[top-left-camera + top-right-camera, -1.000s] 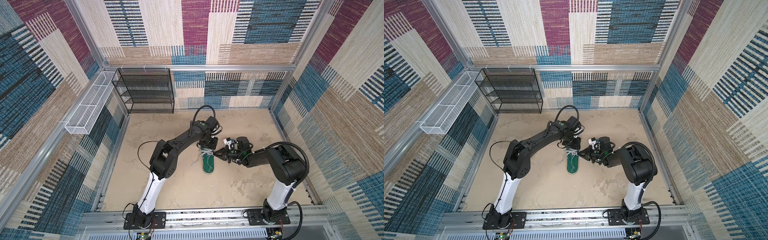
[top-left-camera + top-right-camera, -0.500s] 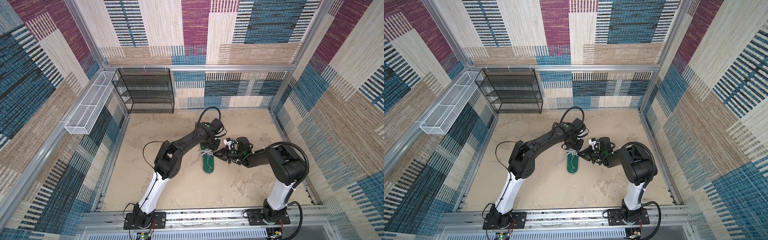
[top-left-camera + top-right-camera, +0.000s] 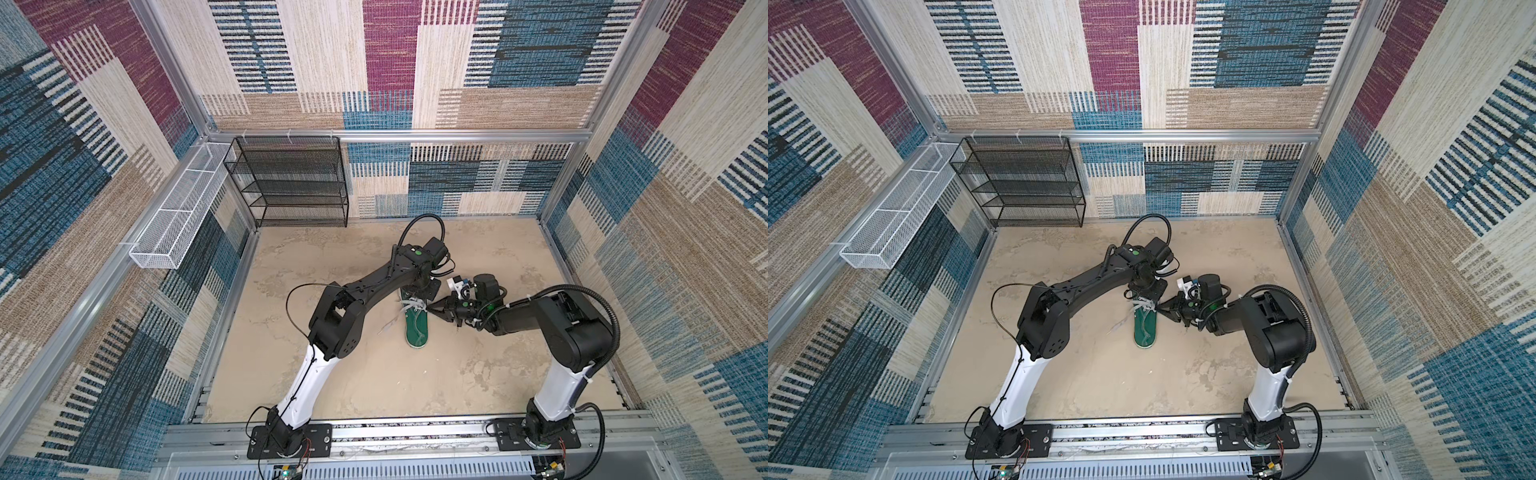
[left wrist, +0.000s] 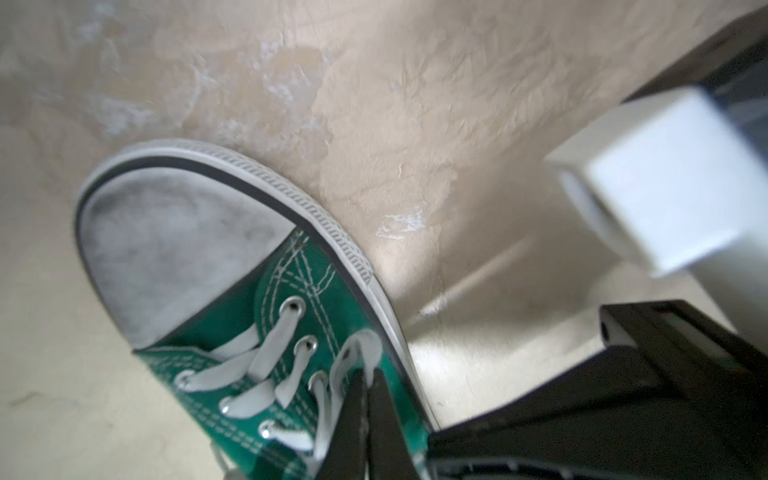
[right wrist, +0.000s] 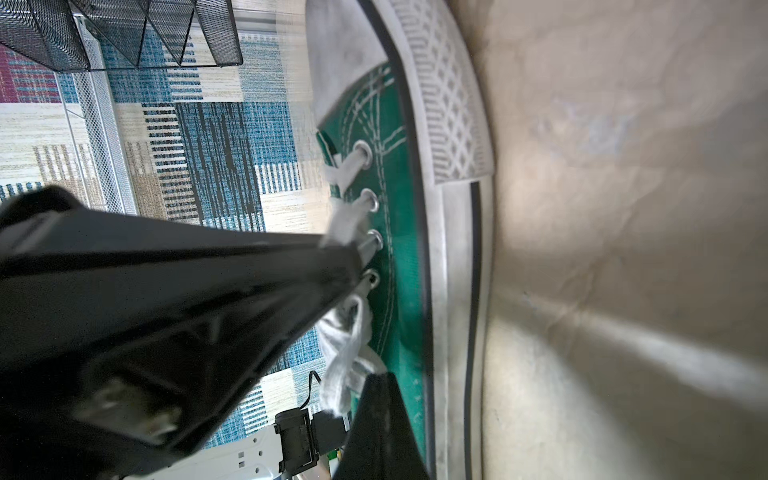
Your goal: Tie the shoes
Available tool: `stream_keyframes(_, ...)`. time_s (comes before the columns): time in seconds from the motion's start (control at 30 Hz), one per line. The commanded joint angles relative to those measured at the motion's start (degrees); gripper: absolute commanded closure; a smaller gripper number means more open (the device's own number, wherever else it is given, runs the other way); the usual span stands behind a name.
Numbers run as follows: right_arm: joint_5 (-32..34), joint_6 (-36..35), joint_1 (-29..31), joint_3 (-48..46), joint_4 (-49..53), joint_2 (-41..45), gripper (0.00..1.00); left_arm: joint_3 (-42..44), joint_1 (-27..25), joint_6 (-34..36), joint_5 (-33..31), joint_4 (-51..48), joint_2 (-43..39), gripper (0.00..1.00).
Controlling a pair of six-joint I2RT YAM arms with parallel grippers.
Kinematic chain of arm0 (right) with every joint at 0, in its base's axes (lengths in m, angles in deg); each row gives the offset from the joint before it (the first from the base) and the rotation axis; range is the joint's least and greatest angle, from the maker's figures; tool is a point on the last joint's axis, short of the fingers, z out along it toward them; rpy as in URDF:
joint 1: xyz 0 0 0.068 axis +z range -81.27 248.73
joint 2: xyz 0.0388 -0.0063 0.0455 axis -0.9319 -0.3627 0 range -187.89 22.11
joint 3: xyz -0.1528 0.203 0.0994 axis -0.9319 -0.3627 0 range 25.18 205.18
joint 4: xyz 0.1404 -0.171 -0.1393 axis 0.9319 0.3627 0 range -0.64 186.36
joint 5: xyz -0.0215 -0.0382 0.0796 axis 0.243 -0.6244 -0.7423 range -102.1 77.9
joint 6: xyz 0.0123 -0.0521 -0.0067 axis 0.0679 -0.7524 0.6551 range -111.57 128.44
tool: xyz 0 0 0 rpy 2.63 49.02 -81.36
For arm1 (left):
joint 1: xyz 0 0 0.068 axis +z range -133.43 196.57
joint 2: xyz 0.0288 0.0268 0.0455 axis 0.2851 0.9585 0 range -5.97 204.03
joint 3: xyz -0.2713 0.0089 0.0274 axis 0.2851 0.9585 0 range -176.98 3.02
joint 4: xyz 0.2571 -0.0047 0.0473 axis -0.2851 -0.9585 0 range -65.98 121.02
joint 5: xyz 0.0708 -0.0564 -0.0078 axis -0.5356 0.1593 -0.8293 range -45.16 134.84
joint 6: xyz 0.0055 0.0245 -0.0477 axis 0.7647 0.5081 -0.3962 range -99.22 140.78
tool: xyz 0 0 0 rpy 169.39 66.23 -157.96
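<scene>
The shoe (image 3: 417,332) lies flat near the middle of the worktop (image 3: 374,386), a mottled, plaster-like beige surface. Its heel end points toward the arm bases.

Through my left wrist camera the canvas upper is deep green with pale double stitching and round metal eyelets (image 4: 293,307). The rubber toe cap (image 4: 166,257) is scuffed, matte grey-white, and the white sole edge (image 4: 324,218) is finely ribbed. The laces (image 4: 266,361) are flat, whitish woven tape.

My left gripper (image 4: 365,384) has its slim, dark, tapering fingers (image 4: 351,419) pressed together on a loop of lace standing up from the lacing. My right gripper (image 5: 353,253) comes in from the side. Its black, wedge-shaped fingers are closed at the eyelet row, with a frayed tuft of lace nipped at the tip.

A loose lace end (image 3: 386,328) trails on the worktop beside the shoe.
</scene>
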Motion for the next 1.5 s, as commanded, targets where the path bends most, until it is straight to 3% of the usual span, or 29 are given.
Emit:
stream_keyframes(0.0,0.49,-0.94,0.01,-0.05,0.56,0.68,1.00,0.85,0.40,-0.76,-1.93,-0.54,-1.99,1.00)
stream_keyframes(0.33,2.96,-4.77,-0.12,0.47,8.38,3.69,1.00,5.72,2.46,-2.58,-2.37,0.02,-5.28,1.00)
stream_keyframes(0.9,8.55,-10.64,-1.81,0.45,20.14,8.47,1.00,15.90,7.28,-2.80,2.65,3.57,-11.65,1.00)
stream_keyframes(1.23,9.83,-12.49,-3.39,0.25,22.89,9.75,1.00,17.23,9.13,-1.09,9.62,4.81,-11.57,1.00)
stream_keyframes(1.47,9.56,-13.52,-3.78,1.09,23.69,8.66,1.00,19.22,9.97,-1.75,10.14,6.41,-12.51,1.00)
